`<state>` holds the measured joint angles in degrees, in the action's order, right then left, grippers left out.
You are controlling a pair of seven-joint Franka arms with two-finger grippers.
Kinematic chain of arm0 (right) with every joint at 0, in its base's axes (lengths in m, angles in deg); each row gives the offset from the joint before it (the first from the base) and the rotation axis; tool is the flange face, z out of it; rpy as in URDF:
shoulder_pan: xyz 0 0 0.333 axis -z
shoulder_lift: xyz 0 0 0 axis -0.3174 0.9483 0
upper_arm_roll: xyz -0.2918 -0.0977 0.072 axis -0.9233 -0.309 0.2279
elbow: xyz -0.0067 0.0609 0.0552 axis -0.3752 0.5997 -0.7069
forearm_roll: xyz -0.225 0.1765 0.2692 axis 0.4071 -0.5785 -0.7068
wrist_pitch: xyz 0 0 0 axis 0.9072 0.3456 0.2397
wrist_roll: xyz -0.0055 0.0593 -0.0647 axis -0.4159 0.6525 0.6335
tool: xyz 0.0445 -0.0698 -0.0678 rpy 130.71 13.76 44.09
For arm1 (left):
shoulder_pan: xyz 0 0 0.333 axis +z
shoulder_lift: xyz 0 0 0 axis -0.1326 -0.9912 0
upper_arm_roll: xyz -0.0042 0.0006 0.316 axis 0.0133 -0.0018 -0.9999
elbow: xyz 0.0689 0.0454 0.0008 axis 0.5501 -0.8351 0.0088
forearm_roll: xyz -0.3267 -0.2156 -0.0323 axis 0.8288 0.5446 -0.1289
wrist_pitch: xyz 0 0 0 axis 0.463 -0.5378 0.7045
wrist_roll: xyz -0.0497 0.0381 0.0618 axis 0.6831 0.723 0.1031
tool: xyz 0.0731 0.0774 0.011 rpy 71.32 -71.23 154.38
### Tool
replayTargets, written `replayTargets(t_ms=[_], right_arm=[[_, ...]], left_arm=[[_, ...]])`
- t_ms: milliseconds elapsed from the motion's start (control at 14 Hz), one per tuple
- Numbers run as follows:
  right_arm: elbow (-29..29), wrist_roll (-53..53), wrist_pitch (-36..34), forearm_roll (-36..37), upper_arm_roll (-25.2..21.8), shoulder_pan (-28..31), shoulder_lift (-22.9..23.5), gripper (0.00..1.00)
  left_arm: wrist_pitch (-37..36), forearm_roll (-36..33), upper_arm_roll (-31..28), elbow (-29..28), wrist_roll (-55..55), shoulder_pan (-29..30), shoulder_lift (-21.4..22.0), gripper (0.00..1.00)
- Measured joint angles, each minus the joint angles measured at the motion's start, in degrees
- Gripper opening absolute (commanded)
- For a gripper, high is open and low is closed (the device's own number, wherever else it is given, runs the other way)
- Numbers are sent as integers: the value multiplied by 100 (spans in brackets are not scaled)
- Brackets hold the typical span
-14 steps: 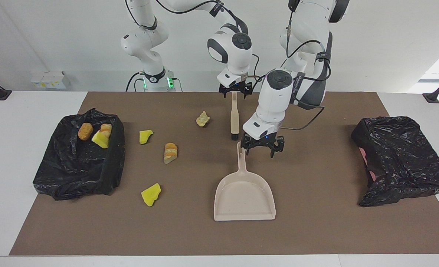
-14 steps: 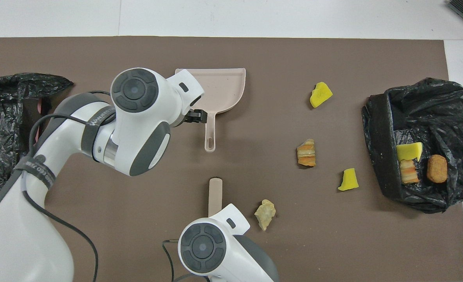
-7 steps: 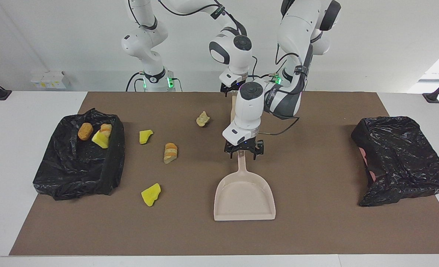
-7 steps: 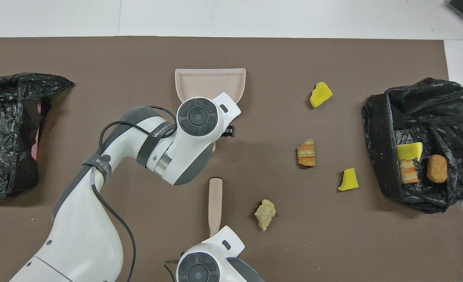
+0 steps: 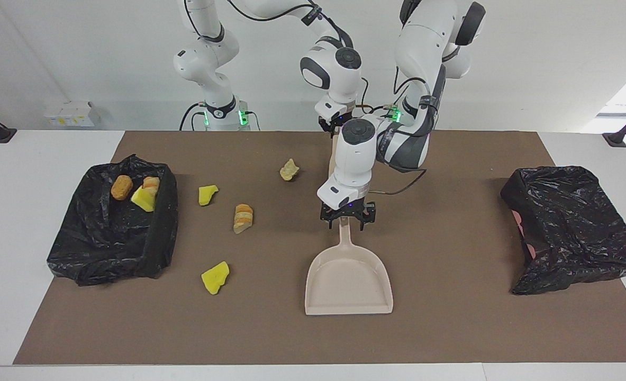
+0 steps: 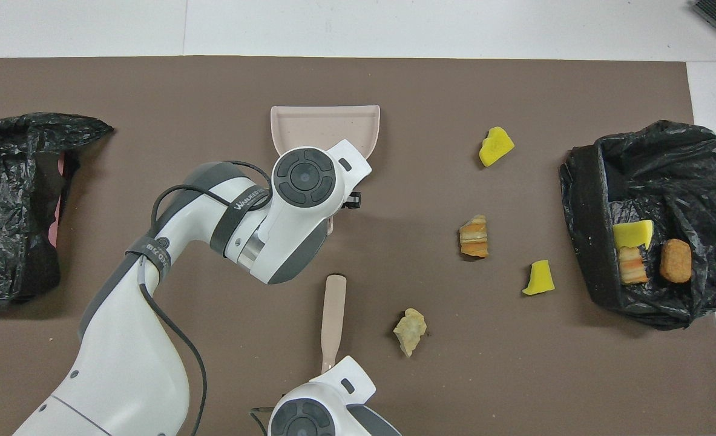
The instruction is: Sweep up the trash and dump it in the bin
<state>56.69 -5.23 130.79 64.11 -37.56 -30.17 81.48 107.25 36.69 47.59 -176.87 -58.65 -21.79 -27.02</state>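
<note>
Since a second ago the left arm has shifted a little way over the table, bringing the left gripper (image 5: 347, 221) down at the top of the dustpan (image 5: 348, 283) handle

Facing view: whether its jaws have closed on that handle cannot be told. The right gripper (image 5: 329, 126), partly hidden by the left arm, has its jaws closed at the end of the brush (image 5: 333, 161), apparently gripping it, ready to sweep. Four trash pieces (image 5: 243, 217) lie loose on the mat between the dustpan and the black-lined bin (image 5: 164, 222); three more sit inside it

Overhead view: the dustpan's open mouth points away from the robots, with the brush nearer them, roughly in line. The loose pieces lie toward the right arm's end, so the pan probably needs turning to face them. A second black bag (image 6: 13, 200) sits at the left arm's end
</note>
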Motion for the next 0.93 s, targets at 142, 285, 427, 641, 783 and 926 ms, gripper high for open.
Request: replayTargets(t_ms=[142, 285, 427, 641, 783, 926], right_arm=[[-1, -288, 2, 1, -44, 20, -38, 0], [-2, -643, -42, 5, -77, 161, -232, 0], [-2, -829, -449, 13, -88, 454, -622, 0], [133, -889, -1189, 134, -107, 958, -1375, 0], [402, -953, -1536, 360, -112, 1217, -1762, 0], [613, -1028, -1843, 672, -112, 1456, -1900, 0]], left_arm=[[-81, 0, 1, -1, 1, -7, 0, 0], [-84, 0, -14, 1, 39, -3, 6, 0], [-83, 0, -57, 12, 241, 16, 41, 0], [-141, -1, -134, 38, 1338, 297, 224, 0], [-402, 75, -141, 68, 2577, 697, 335, 0], [-536, 203, -149, 94, 3553, 1001, 378, 0]])
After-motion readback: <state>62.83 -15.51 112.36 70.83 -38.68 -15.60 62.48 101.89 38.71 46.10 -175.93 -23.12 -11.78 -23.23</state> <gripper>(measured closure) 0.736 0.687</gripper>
